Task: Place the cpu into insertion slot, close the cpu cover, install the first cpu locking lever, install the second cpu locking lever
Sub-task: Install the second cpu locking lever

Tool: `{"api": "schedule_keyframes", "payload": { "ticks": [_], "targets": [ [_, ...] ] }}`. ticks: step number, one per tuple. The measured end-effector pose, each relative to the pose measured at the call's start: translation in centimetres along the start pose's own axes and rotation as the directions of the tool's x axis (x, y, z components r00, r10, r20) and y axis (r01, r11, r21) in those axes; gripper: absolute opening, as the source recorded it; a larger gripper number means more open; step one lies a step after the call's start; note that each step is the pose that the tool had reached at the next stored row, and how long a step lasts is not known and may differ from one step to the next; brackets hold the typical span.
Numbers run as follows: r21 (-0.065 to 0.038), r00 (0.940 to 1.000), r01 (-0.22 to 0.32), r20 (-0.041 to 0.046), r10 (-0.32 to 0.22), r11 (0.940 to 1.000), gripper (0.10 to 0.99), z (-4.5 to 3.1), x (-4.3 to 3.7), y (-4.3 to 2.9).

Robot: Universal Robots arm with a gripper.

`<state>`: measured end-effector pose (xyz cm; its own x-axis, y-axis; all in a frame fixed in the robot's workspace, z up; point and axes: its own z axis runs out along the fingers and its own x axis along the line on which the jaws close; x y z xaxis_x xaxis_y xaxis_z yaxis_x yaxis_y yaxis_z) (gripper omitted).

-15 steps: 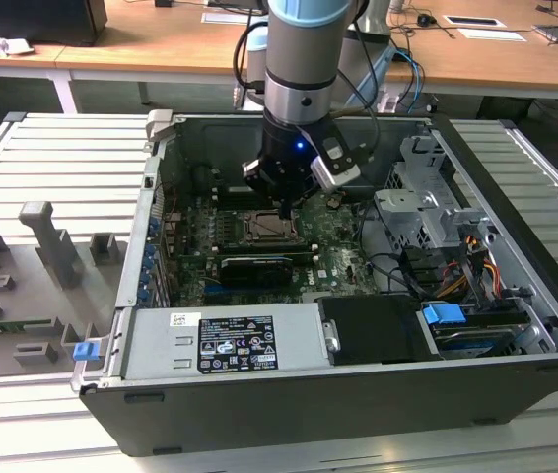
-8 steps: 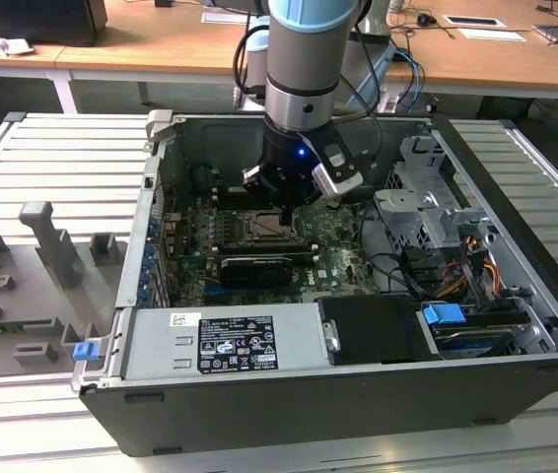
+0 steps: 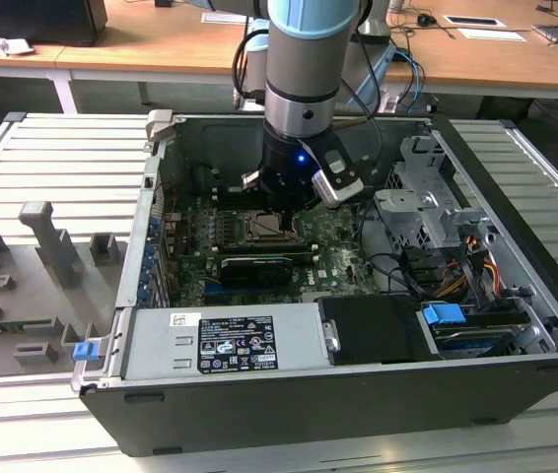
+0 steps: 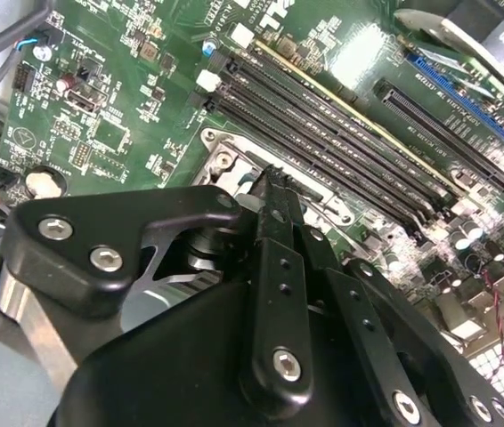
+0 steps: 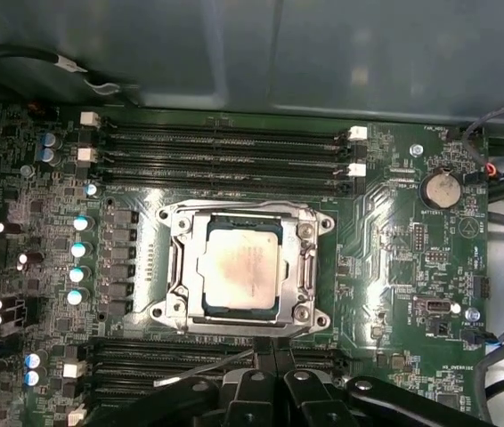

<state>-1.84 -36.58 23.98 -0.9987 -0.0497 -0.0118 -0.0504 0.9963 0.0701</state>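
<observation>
In the first wrist view the cpu (image 5: 241,267) lies flat in the insertion slot (image 5: 174,307), its pale metal top showing through the window of the cpu cover (image 5: 182,258). The silver cover frame lies down over the chip. My gripper (image 5: 264,343) stands at the socket's edge with its two black fingers pressed together. A thin metal rod (image 5: 203,366) slants away beside the fingertips. The second wrist view has the shut gripper (image 4: 274,174) just off the socket rim (image 4: 221,153). Seen from the exterior view, the arm's wrist (image 3: 289,168) hangs over the insertion slot (image 3: 264,227) inside the open computer case.
Long black memory slots (image 5: 221,151) flank the socket on both sides. A coin battery (image 5: 442,189) and cables (image 5: 20,60) sit near the board's edges. The case holds a power supply (image 3: 230,340) and a drive cage (image 3: 427,212). Grey fixture blocks (image 3: 52,241) stand at the exterior view's left.
</observation>
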Motion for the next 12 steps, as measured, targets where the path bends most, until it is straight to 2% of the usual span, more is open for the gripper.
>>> {"api": "schedule_keyframes", "payload": {
  "ticks": [8,9,12],
  "targets": [
    [-0.003,0.9998,0.021,-0.0018,-0.021,0.9998,0.106,0.21,0.07,-0.21],
    [-0.004,0.9998,0.022,-0.0017,-0.022,0.9997,0.106,0.22,0.34,-0.28],
    [-0.007,0.9997,0.024,-0.0017,-0.024,0.9997,0.106,0.25,2.03,-0.30]
  ]
}}
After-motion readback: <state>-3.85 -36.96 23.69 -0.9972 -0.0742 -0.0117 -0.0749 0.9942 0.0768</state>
